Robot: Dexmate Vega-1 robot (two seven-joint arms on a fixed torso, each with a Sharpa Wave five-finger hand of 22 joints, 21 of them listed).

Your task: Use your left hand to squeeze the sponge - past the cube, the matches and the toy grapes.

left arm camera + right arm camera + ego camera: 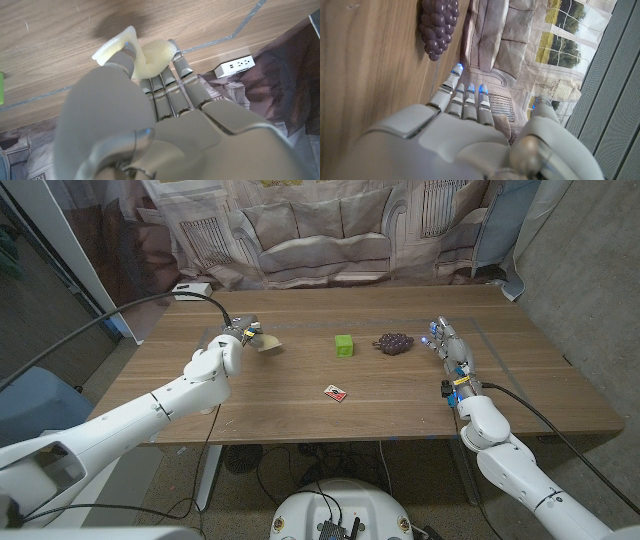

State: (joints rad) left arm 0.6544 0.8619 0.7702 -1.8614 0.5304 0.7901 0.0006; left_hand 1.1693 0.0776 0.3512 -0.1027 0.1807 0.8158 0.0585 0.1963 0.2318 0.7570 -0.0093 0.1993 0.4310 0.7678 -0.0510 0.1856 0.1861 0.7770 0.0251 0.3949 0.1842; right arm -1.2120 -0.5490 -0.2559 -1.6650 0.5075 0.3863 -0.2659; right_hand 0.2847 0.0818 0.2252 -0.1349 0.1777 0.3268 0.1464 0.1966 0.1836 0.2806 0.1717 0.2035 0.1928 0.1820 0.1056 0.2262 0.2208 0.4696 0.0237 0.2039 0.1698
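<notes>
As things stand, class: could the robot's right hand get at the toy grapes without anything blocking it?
Probably yes. The right hand stands open beside the toy grapes, with only bare table between them. The cube and matches lie further off, out of the way.

One sponge (pixel 268 345), one cube (pixel 344 345), one grape bunch (pixel 393 342), seemingly one matchbox (pixel 336 392).

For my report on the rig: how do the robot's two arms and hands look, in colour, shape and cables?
Both arms have smooth white rounded shells. A black cable runs along each. The left hand and right hand have grey metallic segmented fingers; the right hand's fingertips glow blue. Small coloured markings sit near the right wrist.
</notes>
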